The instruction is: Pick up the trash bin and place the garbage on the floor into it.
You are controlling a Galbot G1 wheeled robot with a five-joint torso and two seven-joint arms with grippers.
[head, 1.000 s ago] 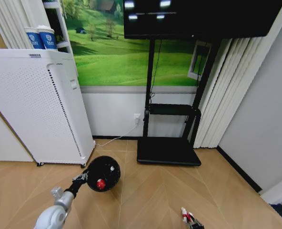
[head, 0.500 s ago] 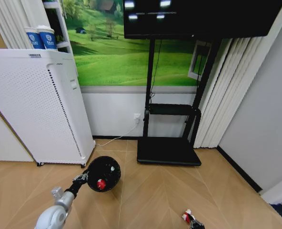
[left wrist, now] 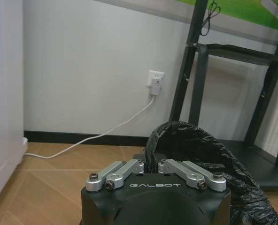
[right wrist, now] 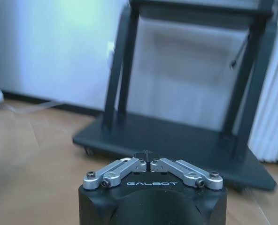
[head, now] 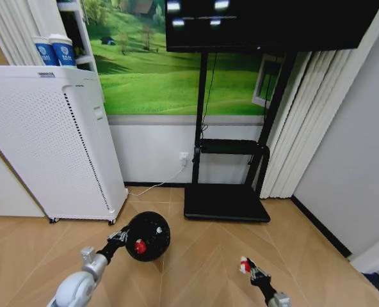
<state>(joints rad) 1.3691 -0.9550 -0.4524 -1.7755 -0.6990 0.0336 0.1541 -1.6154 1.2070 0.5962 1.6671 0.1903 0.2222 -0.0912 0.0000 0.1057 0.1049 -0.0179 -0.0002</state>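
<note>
Left pincer (head: 121, 237): closed narrow on the rim of the bin (head: 147, 236), pinching the black liner; the left wrist view shows its fingers (left wrist: 124, 169) drawn together against the bag edge.
Right pincer (head: 253, 274): fingers drawn in on a red-and-white piece (head: 244, 264) of garbage, held off the floor (head: 202, 268), right of the bin and well apart from it.
Bin: in front of the white appliance (head: 48, 144), mouth tipped toward the robot, a red piece (head: 140, 246) already inside.
Step in hand, as I judge it: bringing the held piece to the bin.
Doing it well: keep the bin's mouth steady and open upward, carry the piece above the rim and centre it over the opening before letting go.
Risk: the liner may slip or fold over the opening.
</note>
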